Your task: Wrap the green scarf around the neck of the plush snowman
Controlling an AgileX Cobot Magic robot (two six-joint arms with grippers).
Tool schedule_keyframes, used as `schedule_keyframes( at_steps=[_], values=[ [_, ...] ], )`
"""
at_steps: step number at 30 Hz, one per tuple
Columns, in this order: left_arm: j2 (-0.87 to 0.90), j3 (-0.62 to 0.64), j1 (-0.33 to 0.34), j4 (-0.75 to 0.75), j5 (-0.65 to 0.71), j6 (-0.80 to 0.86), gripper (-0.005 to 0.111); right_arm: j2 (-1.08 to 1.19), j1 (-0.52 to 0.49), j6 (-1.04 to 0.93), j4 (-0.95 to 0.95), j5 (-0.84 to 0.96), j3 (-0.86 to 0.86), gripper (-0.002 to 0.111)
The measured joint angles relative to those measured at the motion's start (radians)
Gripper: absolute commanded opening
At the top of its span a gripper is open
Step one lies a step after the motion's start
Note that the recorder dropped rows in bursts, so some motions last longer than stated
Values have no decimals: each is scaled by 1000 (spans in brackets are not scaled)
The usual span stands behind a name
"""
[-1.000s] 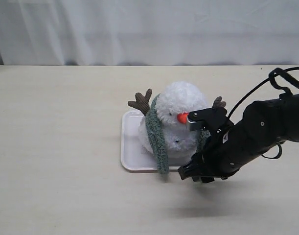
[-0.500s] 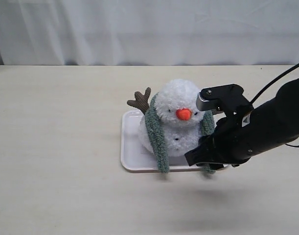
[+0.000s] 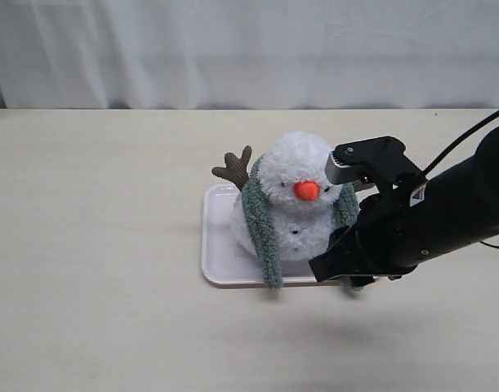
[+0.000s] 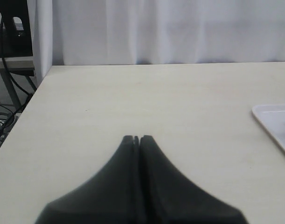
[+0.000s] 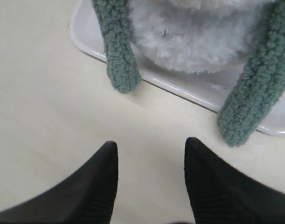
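Note:
The plush snowman [image 3: 294, 184] sits upright on a white tray [image 3: 217, 253], orange nose facing front. The green scarf [image 3: 260, 231] lies around the back of its neck, which is mostly covered. Both scarf ends hang down the front, one on each side of the body, uncrossed. In the right wrist view the two ends [image 5: 118, 65] [image 5: 254, 105] dangle past the tray rim beside the white body [image 5: 193, 37]. My right gripper [image 3: 337, 273] [image 5: 150, 147] hovers open and empty just in front of the tray. My left gripper [image 4: 136, 138] is shut and empty over bare table.
A brown twig arm [image 3: 233, 169] sticks up behind the snowman. The black right arm [image 3: 433, 220] covers the tray's right side. A tray corner [image 4: 273, 122] shows in the left wrist view, and the table's far edge meets a white curtain [image 3: 249, 49].
The right arm has lifted up and to the right, off the snowman's face. The scarf's right end now hangs free over the shoulder. In the last half second it barely moved.

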Motion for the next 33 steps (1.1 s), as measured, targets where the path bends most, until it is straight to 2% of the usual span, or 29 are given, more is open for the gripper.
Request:
schedule_keyframes(
  at_steps=[10, 20, 33],
  values=[
    [0, 0, 0, 0, 0, 0, 0, 0, 0, 110, -124, -113, 0, 44],
    [0, 0, 0, 0, 0, 0, 0, 2, 0, 397, -413, -143, 0, 44],
    [0, 0, 0, 0, 0, 0, 0, 129, 0, 433, -451, -239, 0, 44]
  ],
)
